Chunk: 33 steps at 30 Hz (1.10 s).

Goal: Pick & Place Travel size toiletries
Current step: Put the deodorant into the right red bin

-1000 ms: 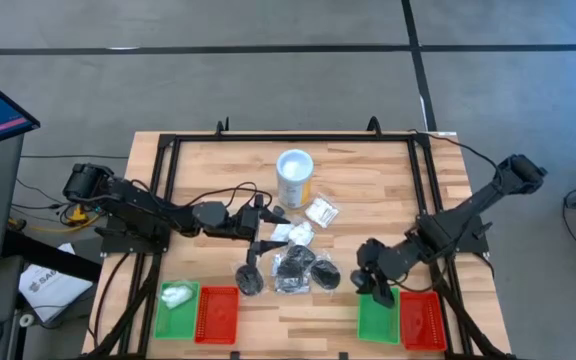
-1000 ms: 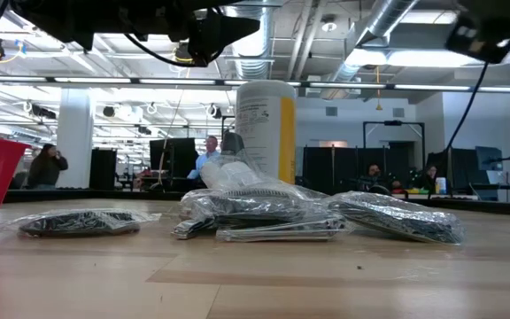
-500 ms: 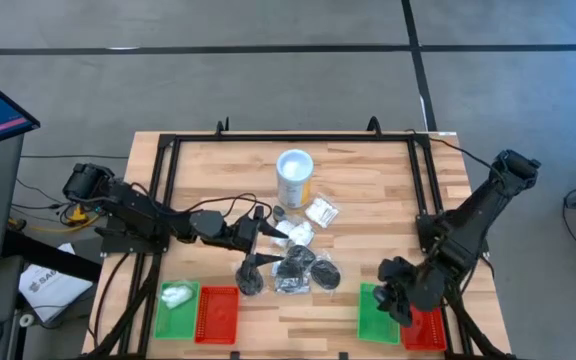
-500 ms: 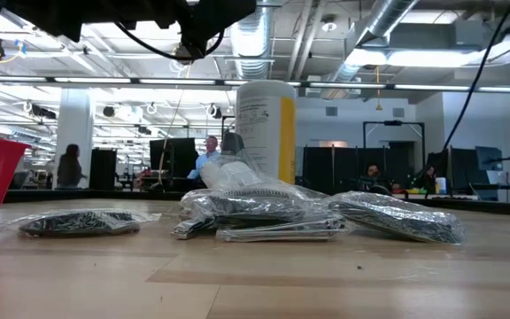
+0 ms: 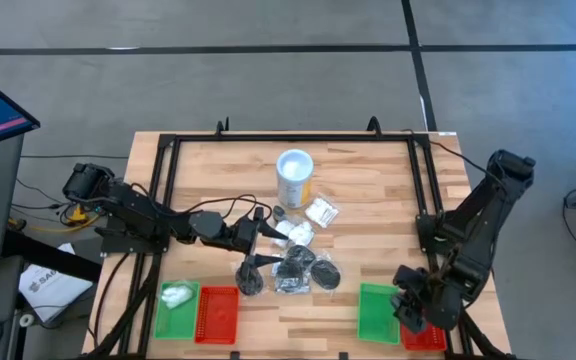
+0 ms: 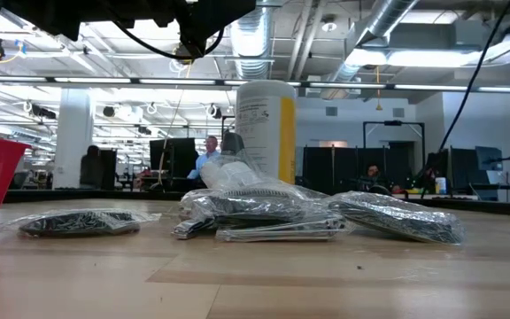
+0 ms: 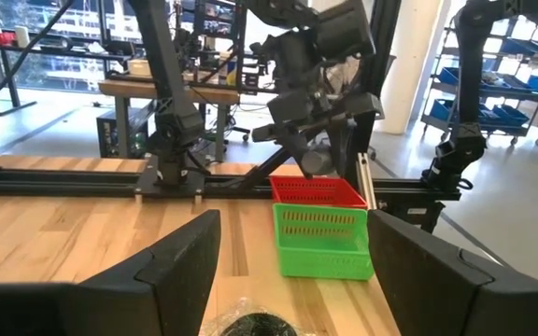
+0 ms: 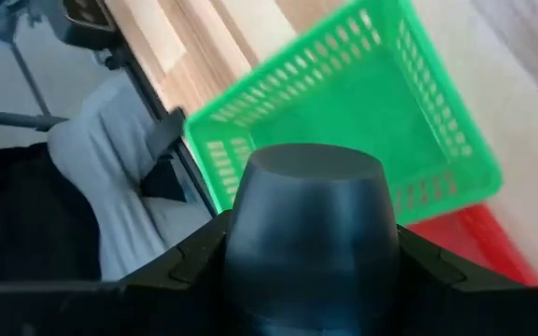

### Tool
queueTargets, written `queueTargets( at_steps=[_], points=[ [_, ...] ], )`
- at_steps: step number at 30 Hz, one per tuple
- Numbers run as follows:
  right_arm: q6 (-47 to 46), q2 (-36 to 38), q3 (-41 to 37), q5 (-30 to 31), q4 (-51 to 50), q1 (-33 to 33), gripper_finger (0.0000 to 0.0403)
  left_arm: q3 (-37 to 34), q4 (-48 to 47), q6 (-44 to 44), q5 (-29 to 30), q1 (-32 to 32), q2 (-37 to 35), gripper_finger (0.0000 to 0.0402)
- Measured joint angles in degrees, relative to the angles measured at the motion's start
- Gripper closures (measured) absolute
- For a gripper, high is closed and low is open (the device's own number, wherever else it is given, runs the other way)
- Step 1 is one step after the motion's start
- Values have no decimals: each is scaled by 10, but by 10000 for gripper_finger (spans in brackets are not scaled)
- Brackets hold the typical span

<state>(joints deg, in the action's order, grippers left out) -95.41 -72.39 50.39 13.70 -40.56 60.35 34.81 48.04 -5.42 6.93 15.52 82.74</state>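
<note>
The toiletries lie in a heap (image 5: pixel 293 262) at mid-table. It holds clear-wrapped white packets (image 5: pixel 320 211) and black round ones (image 5: pixel 250 280); the low view shows the same heap (image 6: pixel 264 213). One white packet (image 5: pixel 176 295) rests in the left green tray. My left gripper (image 5: pixel 258 240) hovers open over the heap's left side, with a black packet (image 7: pixel 250 327) just below it. My right gripper (image 5: pixel 413 310) is near the table's near right corner, over the right red tray (image 5: pixel 426 336), shut on a dark grey oblong piece (image 8: pixel 311 224). My right gripper pinches the dark grey oblong piece between its two fingers (image 8: pixel 194 261), which lie on the piece's opposite sides. It comes from above, pointing down. The piece is lifted clear, and its lower end (image 7: pixel 314 161) hangs over the red tray (image 7: pixel 316 191).
A tall white tub with a yellow label (image 5: pixel 294 175) stands behind the heap. A green tray (image 5: pixel 178 312) and a red tray (image 5: pixel 218 312) sit at the near left, and another green tray (image 5: pixel 376 312) at the near right. A black frame (image 5: pixel 288 138) borders the table.
My right gripper has carried the dark grey piece from beside the heap, over the right green tray, toward the near right corner, and now stands over the red tray. My left gripper has shifted slightly toward the near edge. The heap has not moved.
</note>
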Motion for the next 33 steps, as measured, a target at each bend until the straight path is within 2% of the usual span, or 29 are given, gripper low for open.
queueTargets(
  at_steps=[14,19,23,26,33],
  points=[
    [-164,-54,0,-18,-4,80,212,0,5,2,7,-2,0,142],
    [-192,-70,0,-19,-9,91,212,0,6,4,7,-2,0,142],
    [-216,-86,0,-46,-12,94,207,0,9,4,8,-2,0,142],
    [-219,-95,0,-64,-12,94,212,0,9,4,7,-2,0,142],
    [-219,-94,0,-64,-17,93,206,0,9,4,7,-2,0,142]
  ],
)
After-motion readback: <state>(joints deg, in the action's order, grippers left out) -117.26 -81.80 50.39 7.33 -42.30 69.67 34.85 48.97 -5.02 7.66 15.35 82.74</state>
